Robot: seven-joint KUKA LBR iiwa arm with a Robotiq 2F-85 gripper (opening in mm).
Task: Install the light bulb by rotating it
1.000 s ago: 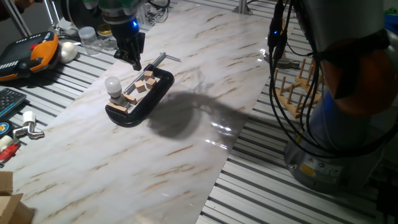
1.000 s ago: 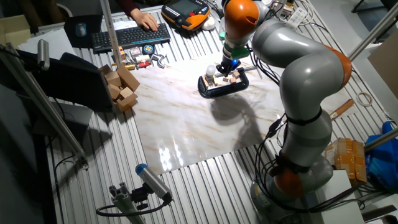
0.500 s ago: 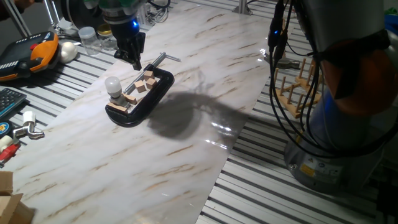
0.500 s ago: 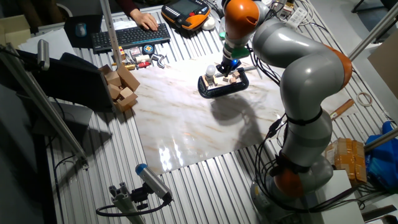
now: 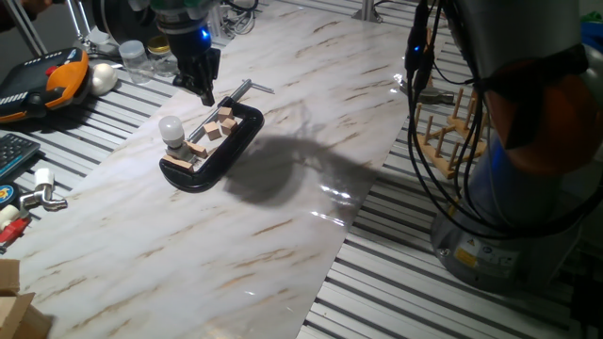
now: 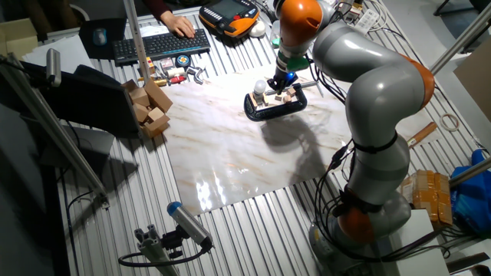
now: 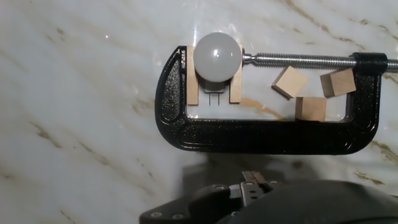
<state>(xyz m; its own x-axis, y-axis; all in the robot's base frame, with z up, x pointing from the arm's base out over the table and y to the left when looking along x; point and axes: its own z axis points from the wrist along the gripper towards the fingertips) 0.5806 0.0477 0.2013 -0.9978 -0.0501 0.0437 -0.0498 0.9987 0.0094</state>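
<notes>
The light bulb (image 7: 217, 55) stands upright between two wooden strips in a black clamp (image 7: 261, 134) — the hand view shows three loose blocks (image 7: 311, 107) at its 3 o'clock. The gripper (image 5: 203, 87) hovers apart; whether its jaws are open or shut cannot be told.

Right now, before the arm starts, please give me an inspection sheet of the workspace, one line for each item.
Surface: marble-patterned board on a slatted metal table.
Job's things: light bulb stands upright between two wooden plates in the black C-clamp.
Clutter: three loose wooden blocks inside the clamp frame; more wooden blocks beside the board.
Gripper: gripper hangs above the clamp's screw end, apart from the bulb; open or shut cannot be told.
Cables: black cables hang down the arm.
Surroundings: keyboard with a person's hand, orange teach pendant, wooden peg rack.
</notes>
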